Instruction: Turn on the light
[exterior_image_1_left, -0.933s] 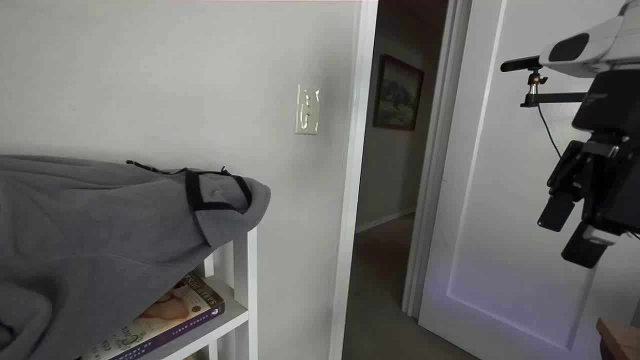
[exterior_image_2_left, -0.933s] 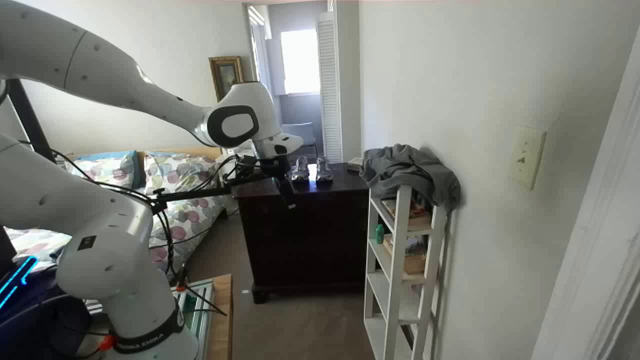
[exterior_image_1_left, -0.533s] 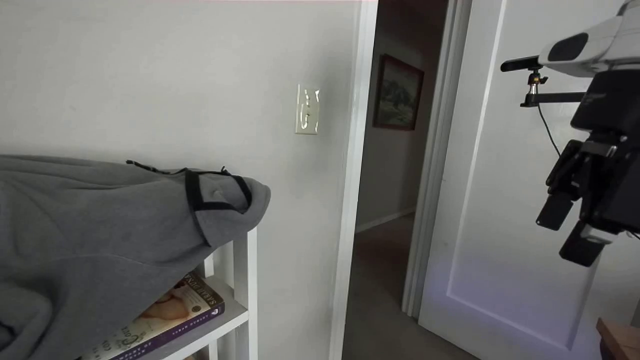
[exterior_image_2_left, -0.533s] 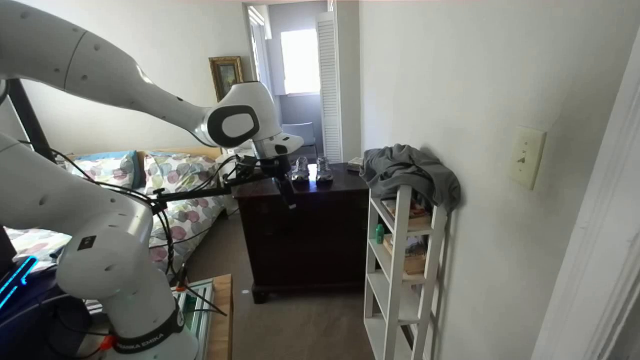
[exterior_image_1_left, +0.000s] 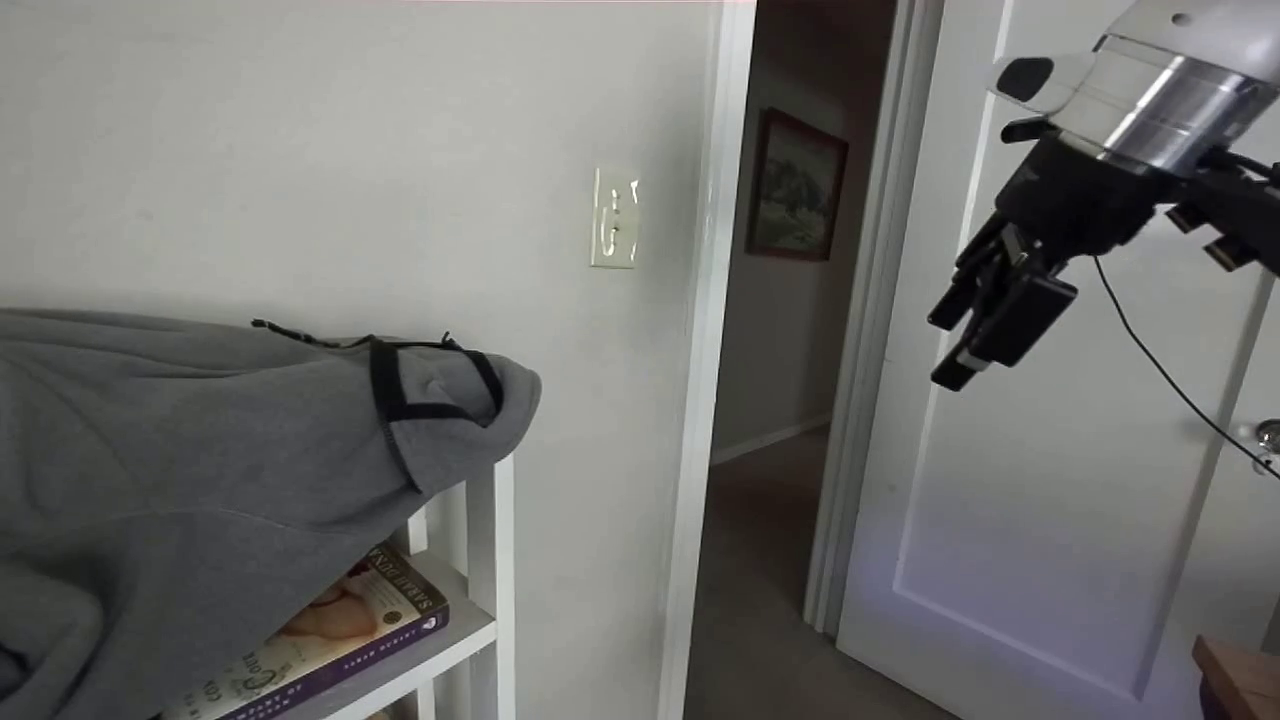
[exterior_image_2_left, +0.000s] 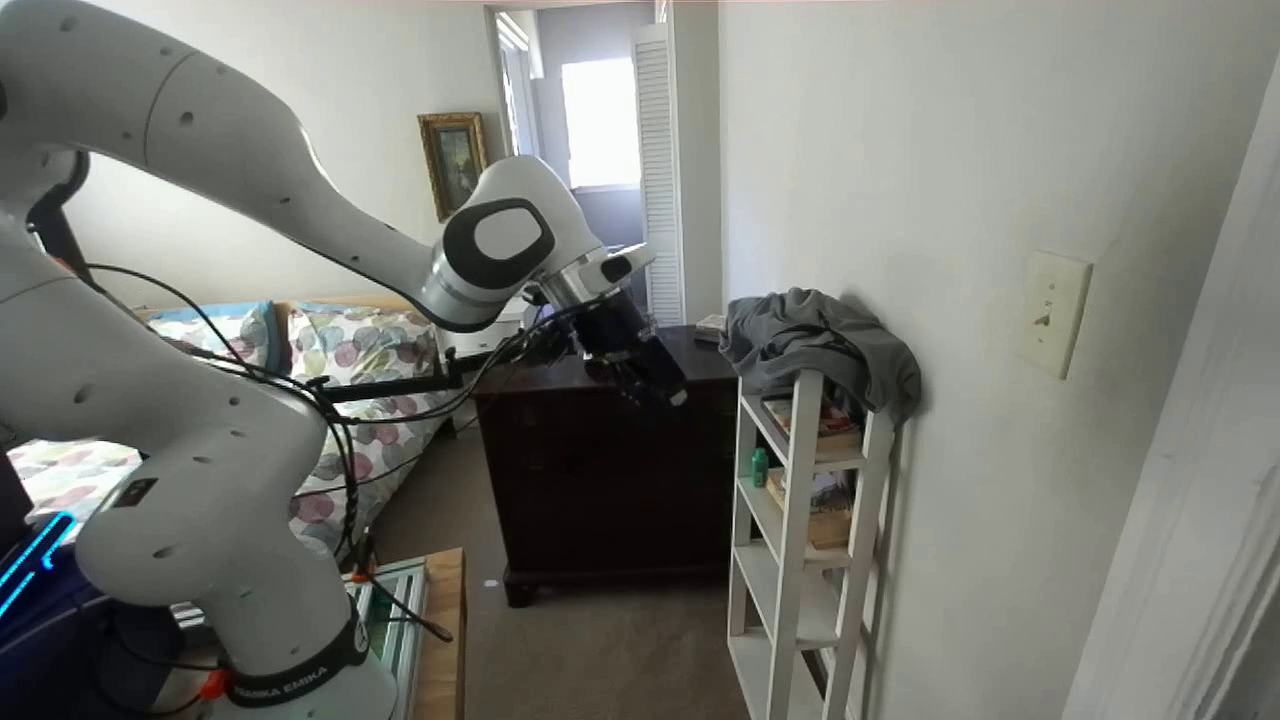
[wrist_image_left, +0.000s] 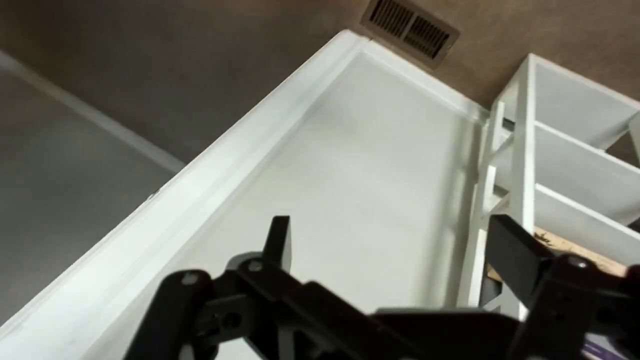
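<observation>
Pincer (wrist_image_left: 392, 247): one, being held spread, nothing being gripped; being tilted downward, well apart from the light switch (exterior_image_1_left: 614, 222) and being seen lower than it in both exterior views.

Light switch: one cream-white plate, being borne upright by the wall (exterior_image_1_left: 350, 150); not being caught in the wrist view. Toggle (exterior_image_2_left: 1043, 321): too small for its setting to be told.

Lamp: none being shown; whether light is being given is not being disclosed.

Shelf (exterior_image_2_left: 797, 500): white, being seen below the switch, off to one side; a grey garment (exterior_image_1_left: 250, 430) being carried on top. Door frame (exterior_image_1_left: 710, 300): being seen just beside the switch, on its other side.

Progress: being judged early. Done: no contact with the switch is being made, and no step of switching is being evidenced. Left: the approach to the switch, alignment with its plate and the flick of the toggle, all being judged outstanding.
</observation>
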